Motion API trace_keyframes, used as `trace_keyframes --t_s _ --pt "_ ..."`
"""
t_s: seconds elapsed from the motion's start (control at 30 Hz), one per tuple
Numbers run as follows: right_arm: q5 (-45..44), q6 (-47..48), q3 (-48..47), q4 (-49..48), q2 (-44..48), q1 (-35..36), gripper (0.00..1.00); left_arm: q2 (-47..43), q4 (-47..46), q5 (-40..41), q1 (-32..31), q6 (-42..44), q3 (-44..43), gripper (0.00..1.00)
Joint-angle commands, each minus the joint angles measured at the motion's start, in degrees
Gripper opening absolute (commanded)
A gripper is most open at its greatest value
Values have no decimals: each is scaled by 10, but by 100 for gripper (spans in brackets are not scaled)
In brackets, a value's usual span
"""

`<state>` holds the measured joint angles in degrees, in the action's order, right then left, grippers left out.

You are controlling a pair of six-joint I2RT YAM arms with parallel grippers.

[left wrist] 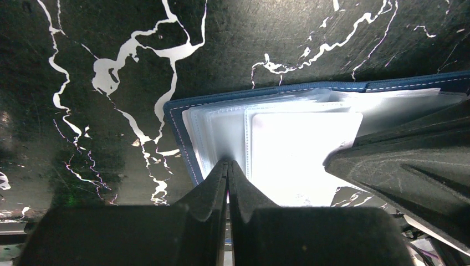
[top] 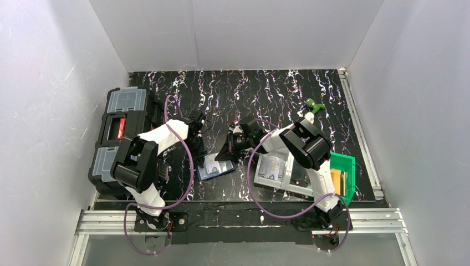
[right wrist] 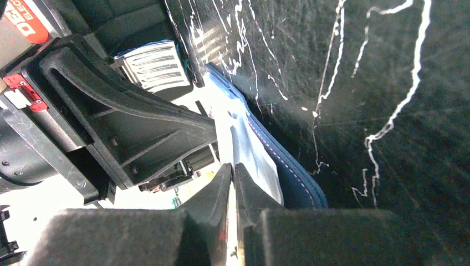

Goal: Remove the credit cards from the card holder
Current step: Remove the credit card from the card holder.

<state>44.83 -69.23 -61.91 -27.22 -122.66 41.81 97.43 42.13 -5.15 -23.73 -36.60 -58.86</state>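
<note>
Both arms meet at the open holder [top: 217, 167], which lies near the front middle of the worktop [top: 277, 91].

The holder lies flat with its blue cover down and its clear sleeves [left wrist: 221, 133] fanned upward. The left gripper [left wrist: 227, 164] has its jaws pressed together, tips touching the near edge of the sleeves. The right gripper [right wrist: 233, 167] comes in from the other side, jaws likewise closed tight at a sleeve's edge. A sleeve may be pinched between either pair, but the wrist views are too glared to be sure. Any cards in the sleeves are washed out to white. A black toolbox [top: 119, 138] stands at the left edge and a green bin [top: 348, 166] at the right.
</note>
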Motion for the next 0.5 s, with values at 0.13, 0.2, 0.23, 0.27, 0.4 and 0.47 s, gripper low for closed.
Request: trace_keyframes --t_s 0.13,0.2,0.23,0.27,0.4,0.47 --pt "-7 17 8 6 31 -6 16 74 -31 73 -4 9 54 0" --pt "-5 14 8 3 31 -7 18 73 -30 73 -4 9 54 0" --pt "-4 11 8 -1 30 -7 18 73 -30 73 -4 9 54 0" --pt "-3 8 9 -5 30 -7 18 73 -29 73 -5 10 53 0" --pt "2 3 8 -14 29 -7 18 72 -29 74 -4 9 54 0" --pt "2 2 9 -15 31 -7 14 71 -29 74 -4 10 54 0"
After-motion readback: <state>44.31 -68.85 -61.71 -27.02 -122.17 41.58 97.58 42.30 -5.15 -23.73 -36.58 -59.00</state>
